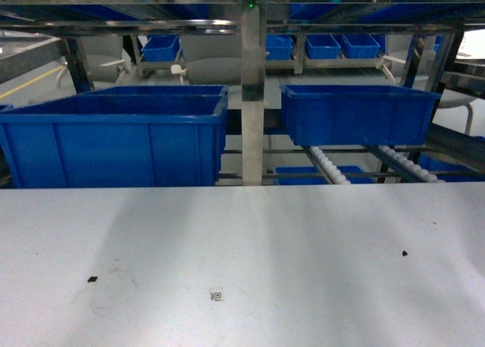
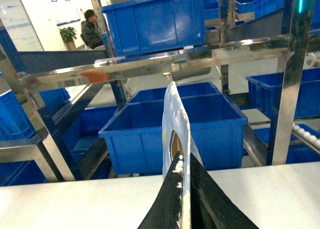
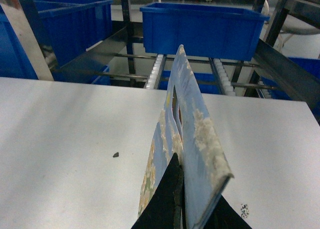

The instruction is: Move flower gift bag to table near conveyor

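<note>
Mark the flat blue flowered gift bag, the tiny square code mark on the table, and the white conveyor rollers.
Flat blue flowered gift bag [image 3: 192, 124]: right wrist view, on its printed side panel.
Tiny square code mark [image 1: 217, 294]: head view, on the mark's middle, on the white-grey table.
White conveyor rollers [image 1: 330, 166]: head view, mid-row under the right bin.

Table [image 1: 303, 241] near; conveyor [image 1: 252, 89] behind its far edge. On the conveyor: one bin [image 1: 114, 139] left, another bin [image 1: 356, 112] right, post between.
</note>
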`<state>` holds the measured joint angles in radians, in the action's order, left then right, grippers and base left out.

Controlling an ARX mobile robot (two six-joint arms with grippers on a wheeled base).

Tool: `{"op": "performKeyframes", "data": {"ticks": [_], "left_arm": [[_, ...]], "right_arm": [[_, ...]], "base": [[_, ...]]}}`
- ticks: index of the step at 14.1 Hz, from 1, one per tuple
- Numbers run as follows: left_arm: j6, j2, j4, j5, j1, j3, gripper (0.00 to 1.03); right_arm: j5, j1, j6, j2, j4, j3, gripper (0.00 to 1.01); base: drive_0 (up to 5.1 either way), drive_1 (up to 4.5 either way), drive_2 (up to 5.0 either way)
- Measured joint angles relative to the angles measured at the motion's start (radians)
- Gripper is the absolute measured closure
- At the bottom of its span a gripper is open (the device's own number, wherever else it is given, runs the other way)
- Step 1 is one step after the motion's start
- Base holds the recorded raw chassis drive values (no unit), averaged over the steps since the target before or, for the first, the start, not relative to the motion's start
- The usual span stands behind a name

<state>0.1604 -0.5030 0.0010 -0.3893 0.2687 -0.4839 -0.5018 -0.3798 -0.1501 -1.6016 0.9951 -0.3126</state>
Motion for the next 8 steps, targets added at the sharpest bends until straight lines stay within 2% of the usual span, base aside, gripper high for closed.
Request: {"op": "performKeyframes", "data": {"ticks": [1, 2, 4, 6, 8], "left_arm": [[0.0, 0.0, 0.0, 0.0, 0.0, 0.0, 1.01], [0.0, 0.0, 0.0, 0.0, 0.0, 0.0, 1.01], [0.0, 0.0, 0.0, 0.0, 0.0, 0.0, 1.01], [0.0, 0.0, 0.0, 0.0, 0.0, 0.0, 1.01], [0.0, 0.0, 0.0, 0.0, 0.0, 0.0, 1.01]], "right_arm": [[0.026, 0.023, 0.002, -0.035, 0.002, -0.01, 0.99], [0.057, 0.066, 0.012, -0.048, -0.026, -0.031, 0.99], [0.059, 0.133, 0.034, -0.062, -0.08, -0.08, 0.99], [0.067, 0.148, 0.041, -0.088, -0.09, -0.09, 0.99], [0.07, 0.147, 0.032, -0.134, -0.065, -0.091, 0.99]], "base": [[0.0, 0.0, 0.0], [0.0, 0.0, 0.0], [0.0, 0.0, 0.0], [0.0, 0.0, 0.0], [0.0, 0.0, 0.0]]}}
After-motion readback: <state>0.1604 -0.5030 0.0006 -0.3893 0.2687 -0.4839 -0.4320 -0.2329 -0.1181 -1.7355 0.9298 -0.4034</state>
